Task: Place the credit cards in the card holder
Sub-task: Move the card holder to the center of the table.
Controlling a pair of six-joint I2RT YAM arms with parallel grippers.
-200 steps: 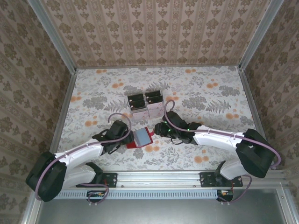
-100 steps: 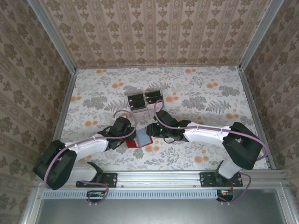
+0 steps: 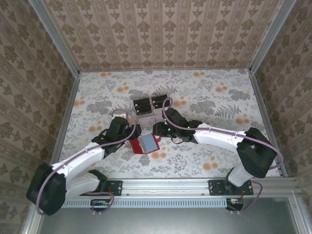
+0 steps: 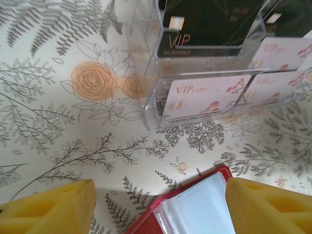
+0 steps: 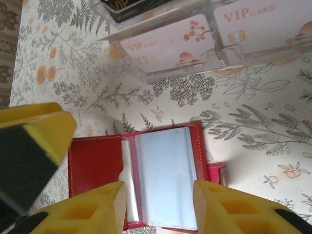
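Note:
The card holder (image 3: 145, 144) is a red wallet lying open on the table, with a clear pale pocket page (image 5: 165, 178) facing up. The credit cards stand in a clear acrylic rack (image 3: 151, 109) just beyond it, black ones (image 4: 209, 24) behind and pinkish-white ones (image 4: 204, 95) in front. My left gripper (image 3: 130, 135) is open above the wallet's left edge (image 4: 195, 209), holding nothing. My right gripper (image 3: 160, 130) is open too and hovers over the wallet (image 5: 97, 161) with nothing between its fingers (image 5: 92, 209). The pale cards (image 5: 170, 44) sit just ahead of it.
The left gripper's yellow and black finger (image 5: 34, 141) comes close in at the left of the right wrist view. A small pink tab (image 5: 217, 173) sticks out at the wallet's right side. The floral tabletop (image 3: 219, 102) stretches away on both sides, ringed by patterned walls.
Both grippers have shifted away from the wallet's middle toward the card rack, the left one furthest. The wallet stays open in about the same spot.

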